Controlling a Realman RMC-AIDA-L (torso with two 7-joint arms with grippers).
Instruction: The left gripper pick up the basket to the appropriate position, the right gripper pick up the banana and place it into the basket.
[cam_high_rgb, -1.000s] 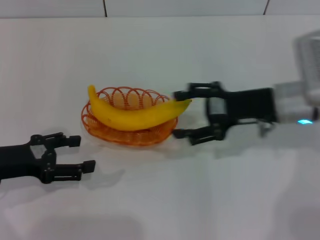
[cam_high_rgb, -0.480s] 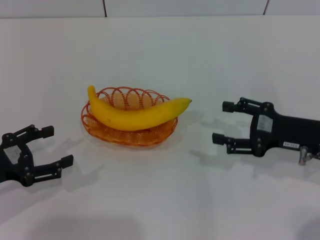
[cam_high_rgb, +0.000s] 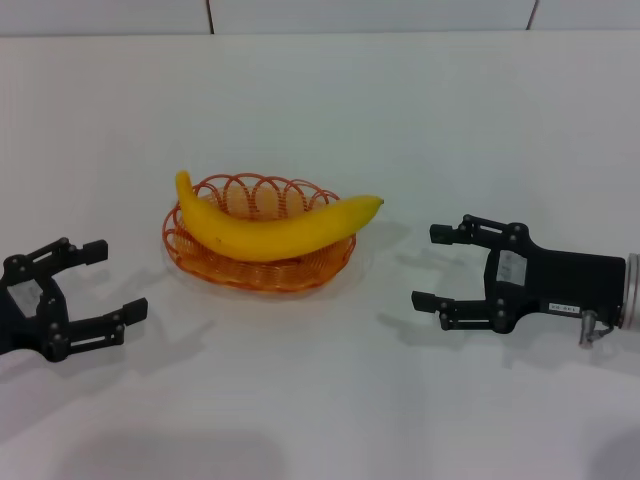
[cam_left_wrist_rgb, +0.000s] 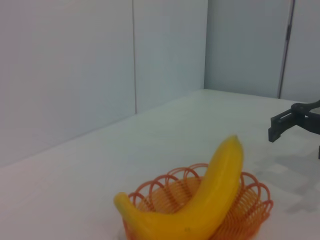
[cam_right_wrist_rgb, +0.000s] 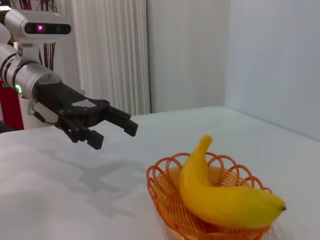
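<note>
A: Where's the banana (cam_high_rgb: 268, 229) rel. to your fingers?

B: In the basket (cam_high_rgb: 258, 262), lying across it w/ both ends sticking out past the scalloped rim. My right gripper (cam_high_rgb: 437, 268) is off to the right of it, fingers apart, holding nothing, tips aimed at the basket but well clear of the banana's pointed end. Bare counter (cam_high_rgb: 400, 130) between us.

A: And the left?

B: Left gripper (cam_high_rgb: 118, 280) sits low-left of the basket, fingers also apart, empty, tips facing the basket side. Near the basket but not touching. In the right wrist view I see it (cam_right_wrist_rgb: 116, 127) raised off the counter, shadow under it, w/ the green light on the grey joint behind.

A: How's the banana sitting?

B: Curved, stem end up over the far-left rim, other end over the right rim. The left wrist view shows it (cam_left_wrist_rgb: 200, 200) resting on the orange wire loops (cam_left_wrist_rgb: 255, 202), w/ one finger of my right gripper (cam_left_wrist_rgb: 292, 117) far off behind. In the right wrist view the banana (cam_right_wrist_rgb: 220, 195) fills most of the basket (cam_right_wrist_rgb: 167, 195).

A: Anything in the way?

B: Nothing else on the counter between either gripper and the basket. Just shadows.

A: Room to move?

B: Plenty. White counter open front, back and both sides of the basket. The far edge meets a wall (cam_high_rgb: 350, 14) w/ panel seams, well behind the basket. My left gripper's close to the head view's left border, right one close to the right border.
</note>
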